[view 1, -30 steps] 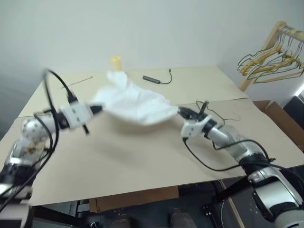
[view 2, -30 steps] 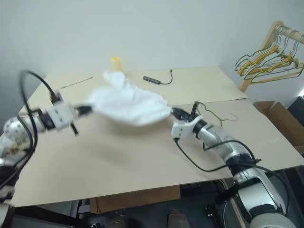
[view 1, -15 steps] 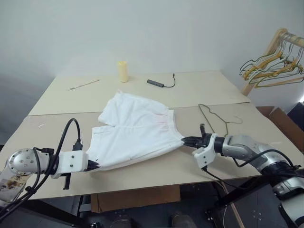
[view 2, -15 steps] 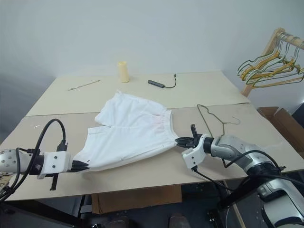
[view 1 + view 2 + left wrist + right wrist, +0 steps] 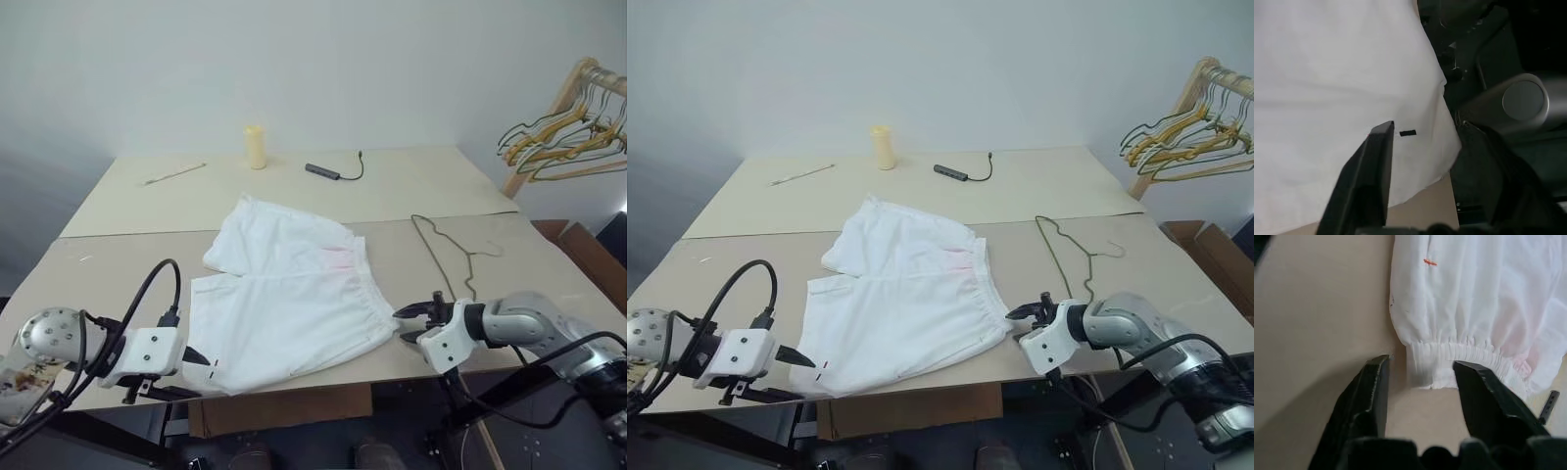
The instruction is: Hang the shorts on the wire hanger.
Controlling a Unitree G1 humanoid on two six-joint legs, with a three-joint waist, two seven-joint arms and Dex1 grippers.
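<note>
Since a second earlier, the shorts (image 5: 289,299) had come out of the air between my grippers and onto the table (image 5: 127,196), and both grips had let go. They lay spread flat near the front edge, waistband toward my right, one hem corner with its small dark mark just at the table's lip. My left gripper (image 5: 199,366) hung just beside that hem, fingers apart and holding nothing. My right gripper (image 5: 416,321) sat just off the waistband corner, its fingers also apart and empty.

I judged the laying-out step done; the wire hanger (image 5: 453,255) was untouched, flat on the table just beyond my right arm and apart from the cloth. The next move called for picking that hanger up and working it in at the waistband.

The table behind the shorts lay open as far as the yellow cylinder (image 5: 255,147) and the cable (image 5: 335,172). The rack of hangers (image 5: 563,127) stood well off to the right.
</note>
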